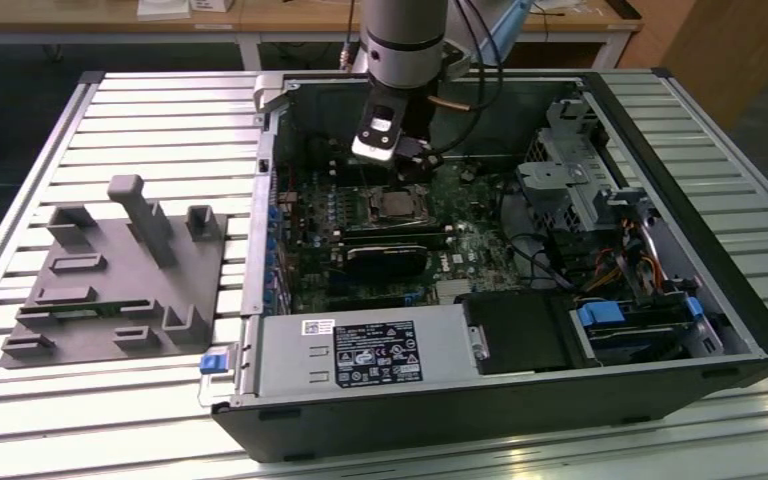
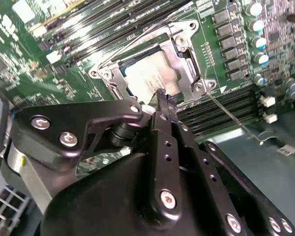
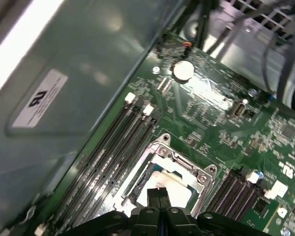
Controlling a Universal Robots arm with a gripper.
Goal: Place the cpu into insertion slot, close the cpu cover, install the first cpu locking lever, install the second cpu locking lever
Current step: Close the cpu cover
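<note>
Inside the open case: the cpu (image 2: 145, 78) is lying flat in the insertion slot (image 1: 392, 205), near the middle of the green board (image 1: 475, 245) in the exterior view.
Cpu heading: its silvery top is facing straight up toward the arm. Being square, it is showing no long axis, and its edges are running in line with the long black memory slots (image 2: 221, 110) beside it.
Cpu look: pale grey metal is shining through a square opening in both wrist views.
Cover: the cpu cover (image 2: 184, 59) is lying down over the chip, its silver frame ringing the top.
Lever: a thin wire lever (image 2: 228, 113) is sticking out from one socket corner, crossing the memory slots.
Gripper: the gripper (image 2: 163, 98) is hanging just above the socket's edge, at 12 o'clock of the slot in the exterior view. Its black fingers are pressing together with no visible gap, gripping nothing I can make out.
Around the slot: a black card (image 1: 384, 258) is sitting at 6 o'clock, a labelled metal box (image 1: 357, 352) farther along at 6 o'clock, and drive bays (image 1: 571, 180) at 3 o'clock.
Surface: the case (image 1: 491, 420) is lying on its side on a slatted metal table (image 1: 157, 110), and a grey moulded fixture (image 1: 117, 270) is sitting at 9 o'clock of it.
Room: wooden desks (image 1: 291, 20) are standing at 12 o'clock, behind the table.
</note>
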